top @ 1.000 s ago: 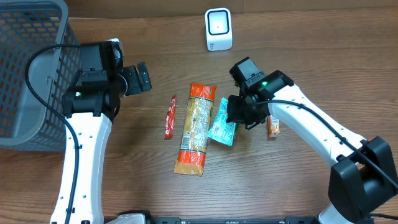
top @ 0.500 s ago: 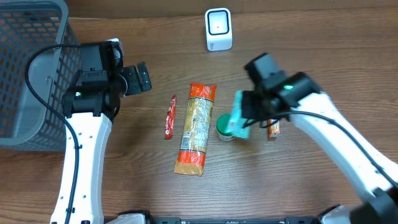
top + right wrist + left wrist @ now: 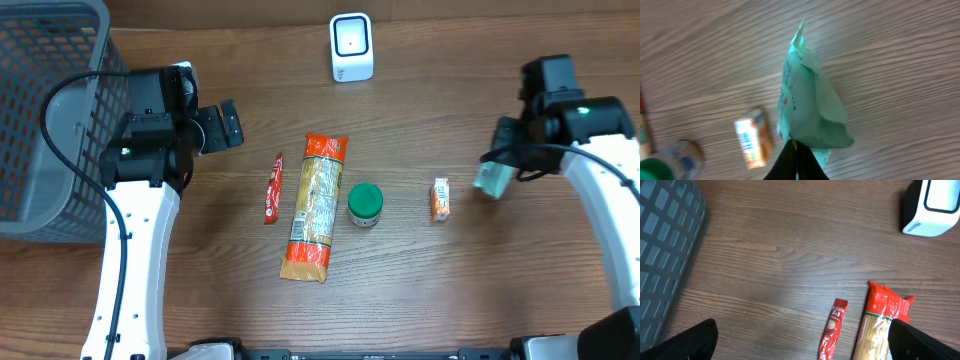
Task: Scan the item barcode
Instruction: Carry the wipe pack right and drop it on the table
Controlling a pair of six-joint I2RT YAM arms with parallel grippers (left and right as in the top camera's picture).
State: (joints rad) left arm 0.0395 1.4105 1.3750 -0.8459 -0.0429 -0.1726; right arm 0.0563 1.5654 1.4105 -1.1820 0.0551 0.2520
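Note:
My right gripper (image 3: 505,165) is shut on a pale green packet (image 3: 492,179) and holds it in the air at the right side of the table. In the right wrist view the packet (image 3: 807,95) hangs from the pinched fingertips (image 3: 796,159), above the wood. The white barcode scanner (image 3: 351,46) stands at the back centre, well left of the packet. My left gripper (image 3: 222,126) is open above the table left of centre, its fingers (image 3: 695,337) wide apart with nothing between them. The scanner's corner (image 3: 931,207) shows in the left wrist view.
A long pasta pack (image 3: 314,205), a red stick sachet (image 3: 272,187), a green-lidded jar (image 3: 365,203) and a small orange box (image 3: 440,199) lie mid-table. A grey mesh basket (image 3: 45,110) stands at the far left.
The right arm lifted the green packet off the table beside the pasta pack and swung it far to the right, uncovering the green-lidded jar. The left arm has not moved.

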